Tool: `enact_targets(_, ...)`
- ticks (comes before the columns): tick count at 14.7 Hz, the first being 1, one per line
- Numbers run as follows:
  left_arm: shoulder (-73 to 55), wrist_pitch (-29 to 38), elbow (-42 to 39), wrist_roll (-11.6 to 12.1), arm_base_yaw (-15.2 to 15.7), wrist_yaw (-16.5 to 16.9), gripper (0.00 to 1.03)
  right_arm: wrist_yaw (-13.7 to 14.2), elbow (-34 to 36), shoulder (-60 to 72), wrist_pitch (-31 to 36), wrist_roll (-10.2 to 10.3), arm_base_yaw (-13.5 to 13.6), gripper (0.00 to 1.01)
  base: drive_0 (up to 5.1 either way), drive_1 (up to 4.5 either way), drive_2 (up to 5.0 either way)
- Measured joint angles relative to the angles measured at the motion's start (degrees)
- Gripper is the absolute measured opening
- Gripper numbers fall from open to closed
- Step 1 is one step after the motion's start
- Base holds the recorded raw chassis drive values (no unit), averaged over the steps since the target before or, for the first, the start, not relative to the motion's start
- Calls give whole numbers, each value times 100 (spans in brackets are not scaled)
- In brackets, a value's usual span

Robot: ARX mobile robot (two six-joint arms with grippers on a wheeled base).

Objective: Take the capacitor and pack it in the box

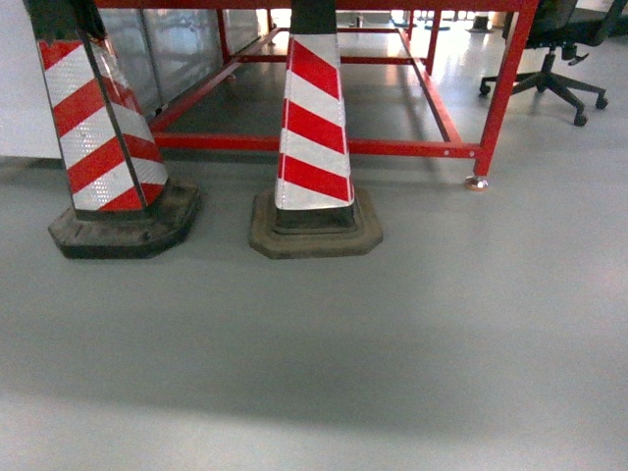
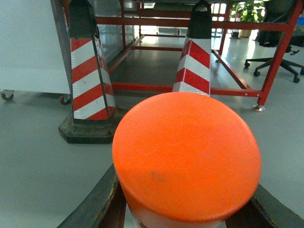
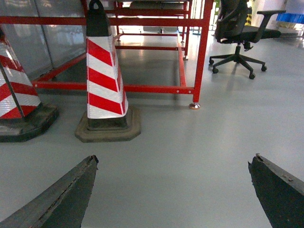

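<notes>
left gripper (image 2: 187, 216) is clenched on the capacitor (image 2: 186, 156): a fat orange-capped cylinder sitting between the two dark fingers (image 2: 92, 204), which touch its sides low in the left wrist view. its long axis stands upright, across the gripper's pointing direction, so the orange cap sits in front of the camera and blocks most of what's ahead. only the cap and a sliver of pale body under it show.

right gripper (image 3: 173, 190) is released, jaws spread wide with bare grey floor (image 3: 190, 142) between them, holding nothing.

the box isn't in any view. can't say which way it lies from either arm. ahead there's only two red-white striped traffic cones (image 1: 314, 128) on black rubber bases, a red steel frame (image 1: 505, 83) behind them, and an office chair (image 1: 554, 59) far right. neither arm shows in the head view.

judgement: pick is done, pack not started. left arm owns the part, so the next move hinges on getting the box in sight, probably by turning the base away from the cones. once found, the capacitor needs to go down toward the tub opening.
</notes>
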State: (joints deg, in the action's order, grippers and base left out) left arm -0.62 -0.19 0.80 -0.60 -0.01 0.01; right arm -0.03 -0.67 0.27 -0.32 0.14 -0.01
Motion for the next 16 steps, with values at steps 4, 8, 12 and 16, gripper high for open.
enact_targets(4, 0, -7, 0, 0, 0, -13, 44, 2, 0, 0, 42, 0, 0, 98, 2, 418, -413)
enact_targets(8, 0, -35, 0, 0, 0, -7, 44, 0, 0, 0, 17, 0, 0, 98, -3, 412, -417)
enact_targets(12, 0, -35, 0, -2, 0, -7, 44, 4, 0, 0, 7, 0, 0, 98, -2, 411, -416)
enact_targets(16, 0, -26, 0, -2, 0, -2, 44, -2, 0, 0, -4, 0, 0, 98, -7, 407, -421)
